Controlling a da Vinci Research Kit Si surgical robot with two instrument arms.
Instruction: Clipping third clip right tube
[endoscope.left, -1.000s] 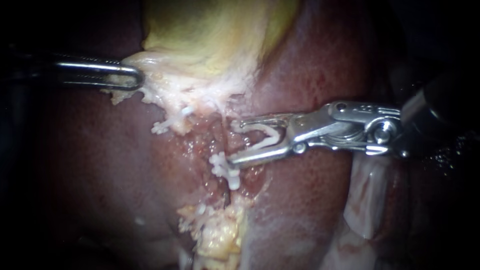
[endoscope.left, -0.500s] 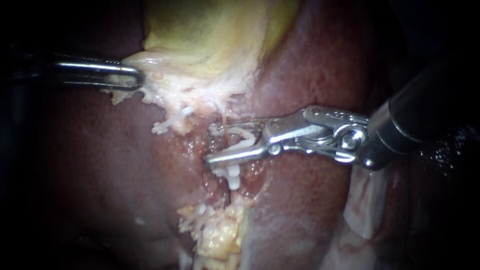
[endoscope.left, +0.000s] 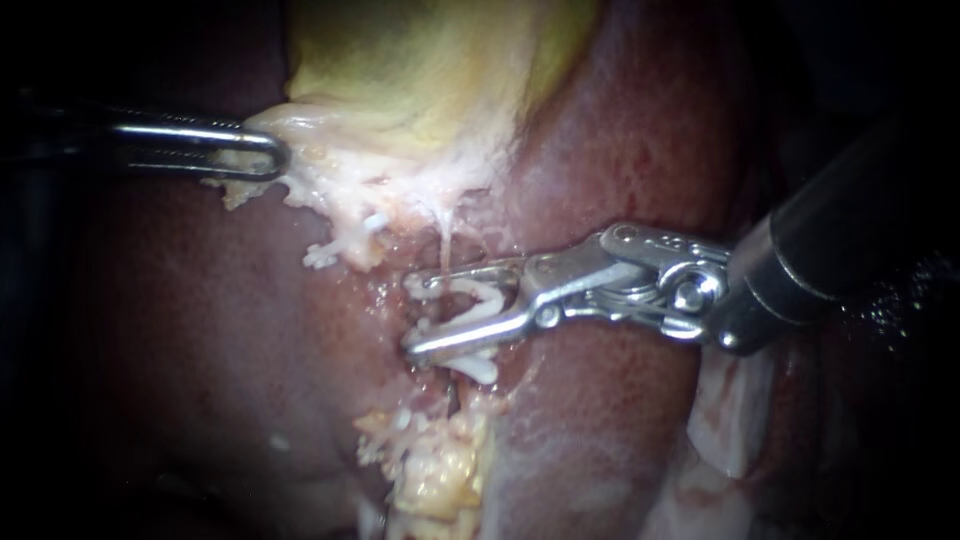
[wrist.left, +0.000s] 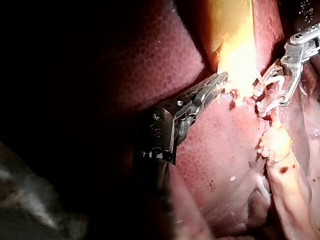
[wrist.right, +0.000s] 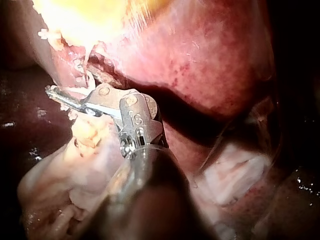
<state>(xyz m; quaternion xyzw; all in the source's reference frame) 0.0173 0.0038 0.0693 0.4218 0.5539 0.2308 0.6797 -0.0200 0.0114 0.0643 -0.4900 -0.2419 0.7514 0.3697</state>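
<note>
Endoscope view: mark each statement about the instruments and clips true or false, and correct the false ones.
1. The left instrument grips the pale edge of the gallbladder. True.
2. The right instrument has nothing between its jaws. False: its jaws stand apart and hold a loaded clip, white and open.
3. A placed clip, also white, sits on tissue just below the gallbladder, apart from the right instrument. True.
4. The two instruments touch each other. False: they are well apart, with pale tissue and liver between them.
5. The right instrument's shaft comes in from the lower left. False: it comes in from the right.
</note>
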